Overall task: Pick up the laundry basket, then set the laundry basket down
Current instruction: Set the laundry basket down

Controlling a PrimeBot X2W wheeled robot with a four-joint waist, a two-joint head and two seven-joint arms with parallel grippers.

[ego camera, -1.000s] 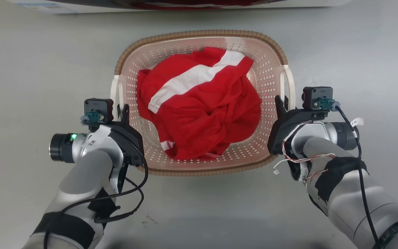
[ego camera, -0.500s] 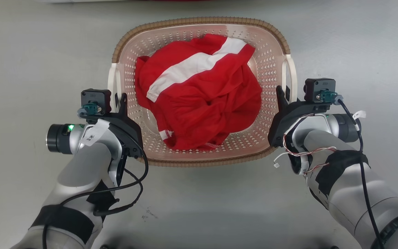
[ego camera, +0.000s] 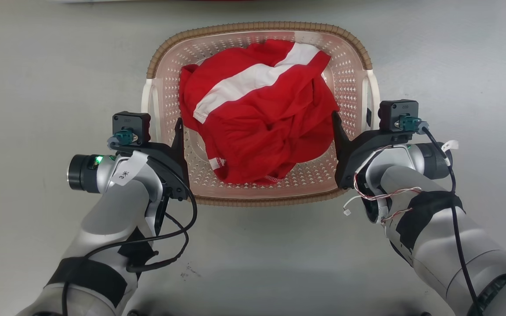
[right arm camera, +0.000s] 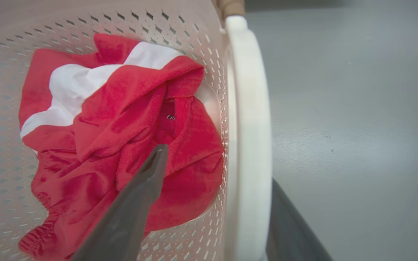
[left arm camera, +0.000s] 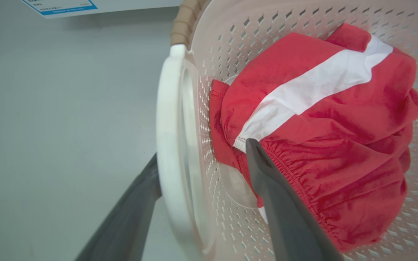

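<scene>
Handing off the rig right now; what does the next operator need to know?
Left gripper: open, fingers straddling the left white handle, not clamping it.
Right gripper: open, straddling the right white handle likewise.
Laundry basket: seems to sit on the grey floor, red-and-white garment inside.
Done: both inner fingers have swung inward since half a second ago, so this looks like the release after set-down.
Left: probably just withdraw both arms clear of the handles.

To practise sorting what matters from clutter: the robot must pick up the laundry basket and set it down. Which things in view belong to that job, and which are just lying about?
Belong to the job: laundry basket, its white handles, left pincer, right pincer, each open astride a handle.
Just lying about: red-and-white garment in the basket, grey floor, blue-edged label.
</scene>
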